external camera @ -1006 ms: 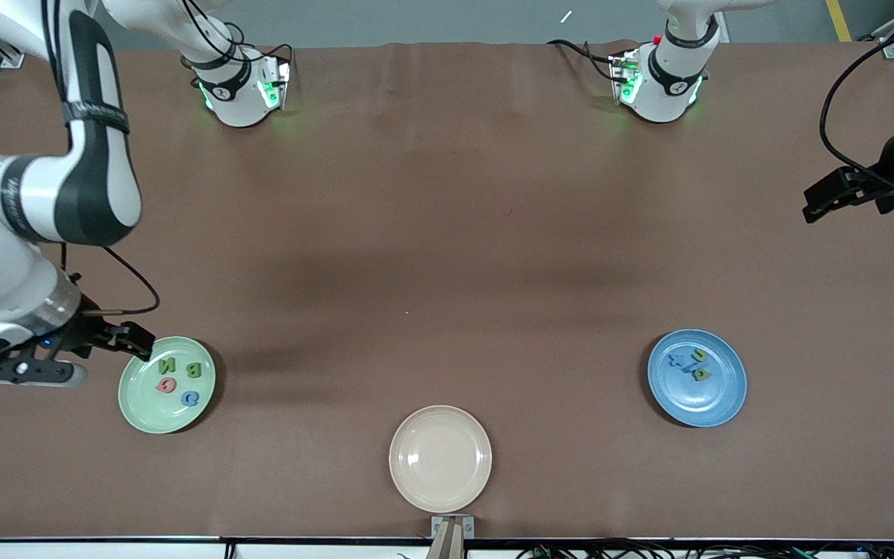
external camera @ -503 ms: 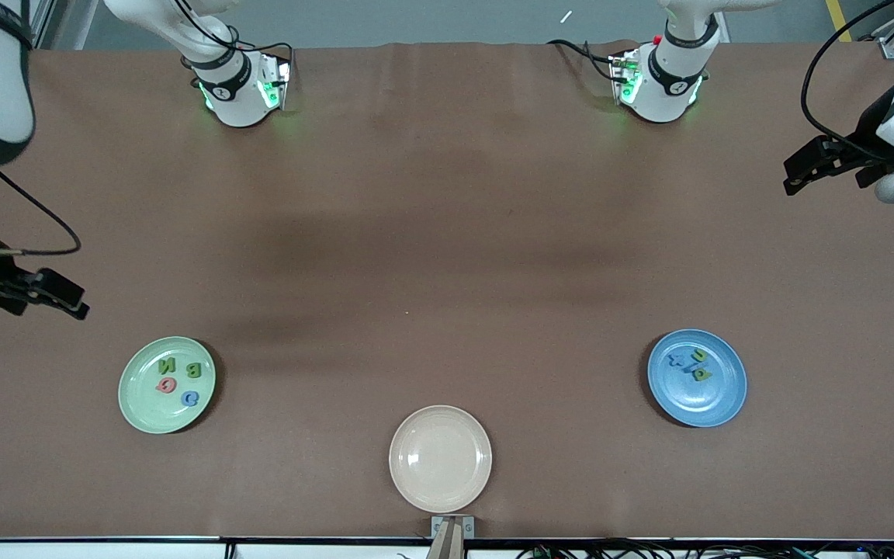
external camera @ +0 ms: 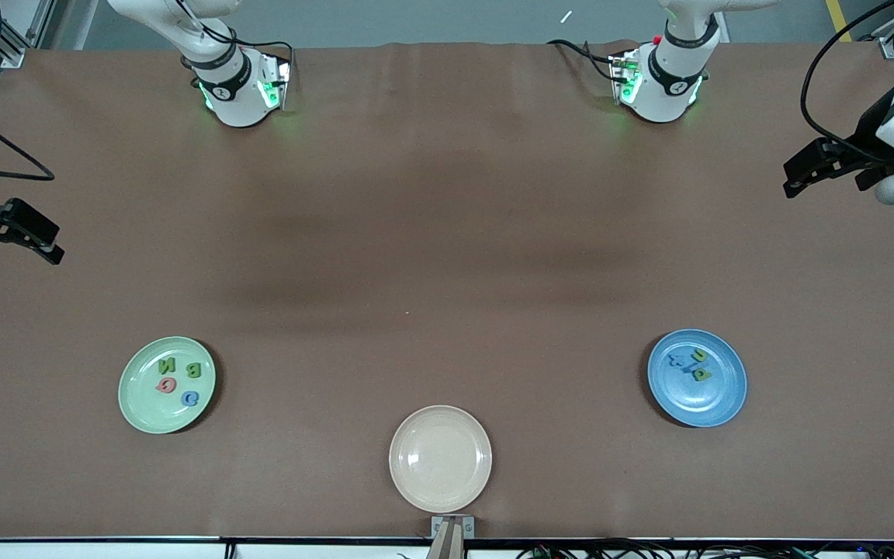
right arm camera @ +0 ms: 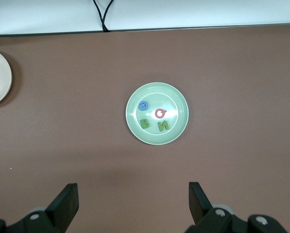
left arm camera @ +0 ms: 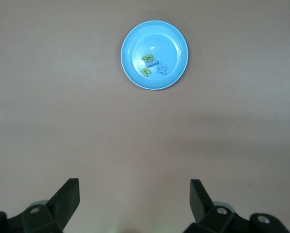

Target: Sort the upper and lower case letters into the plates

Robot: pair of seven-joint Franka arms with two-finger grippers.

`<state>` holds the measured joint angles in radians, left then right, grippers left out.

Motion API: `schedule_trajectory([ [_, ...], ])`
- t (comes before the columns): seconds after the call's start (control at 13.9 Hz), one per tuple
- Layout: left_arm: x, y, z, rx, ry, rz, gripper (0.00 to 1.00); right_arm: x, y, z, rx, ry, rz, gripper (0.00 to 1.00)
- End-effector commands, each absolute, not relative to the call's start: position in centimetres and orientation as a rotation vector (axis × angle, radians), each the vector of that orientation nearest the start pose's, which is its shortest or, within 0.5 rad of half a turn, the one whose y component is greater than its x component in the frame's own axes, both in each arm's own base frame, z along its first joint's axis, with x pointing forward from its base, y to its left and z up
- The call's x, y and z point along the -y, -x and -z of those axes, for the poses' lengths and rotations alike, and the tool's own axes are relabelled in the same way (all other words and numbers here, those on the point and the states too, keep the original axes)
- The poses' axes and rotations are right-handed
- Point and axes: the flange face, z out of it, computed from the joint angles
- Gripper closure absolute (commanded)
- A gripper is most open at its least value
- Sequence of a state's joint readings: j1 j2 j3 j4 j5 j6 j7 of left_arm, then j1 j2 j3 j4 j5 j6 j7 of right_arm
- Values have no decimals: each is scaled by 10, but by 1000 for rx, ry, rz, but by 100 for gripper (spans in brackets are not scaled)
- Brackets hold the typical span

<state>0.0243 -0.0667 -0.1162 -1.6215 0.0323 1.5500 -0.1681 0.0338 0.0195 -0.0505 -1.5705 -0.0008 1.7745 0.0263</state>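
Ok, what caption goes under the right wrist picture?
Open right gripper over the table, pale green plate holding four letters.

The worktop is covered in matt brown cloth, faintly creased. The pale green plate, blue plate and cream plate look smooth, with a soft plastic sheen. Both arms wear glossy white shells.

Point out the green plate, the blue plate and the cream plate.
green plate [external camera: 139, 407]: front view, bare part near its rim.
blue plate [external camera: 699, 404]: front view, bare part below the letters.
cream plate [external camera: 440, 458]: front view, its bare middle.
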Motion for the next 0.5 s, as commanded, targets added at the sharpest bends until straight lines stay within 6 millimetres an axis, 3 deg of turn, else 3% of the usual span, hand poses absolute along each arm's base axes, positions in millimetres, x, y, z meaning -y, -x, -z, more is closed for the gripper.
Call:
schedule_trajectory([
  [0.0, 48, -527, -638, 118, 3114, 26, 0, 9, -550, -635, -93, 3142, 288, 0],
  [0.43, 46, -529, -638, 106, 3095, 22, 0, 12, -531, -635, -104, 3145, 201, 0],
])
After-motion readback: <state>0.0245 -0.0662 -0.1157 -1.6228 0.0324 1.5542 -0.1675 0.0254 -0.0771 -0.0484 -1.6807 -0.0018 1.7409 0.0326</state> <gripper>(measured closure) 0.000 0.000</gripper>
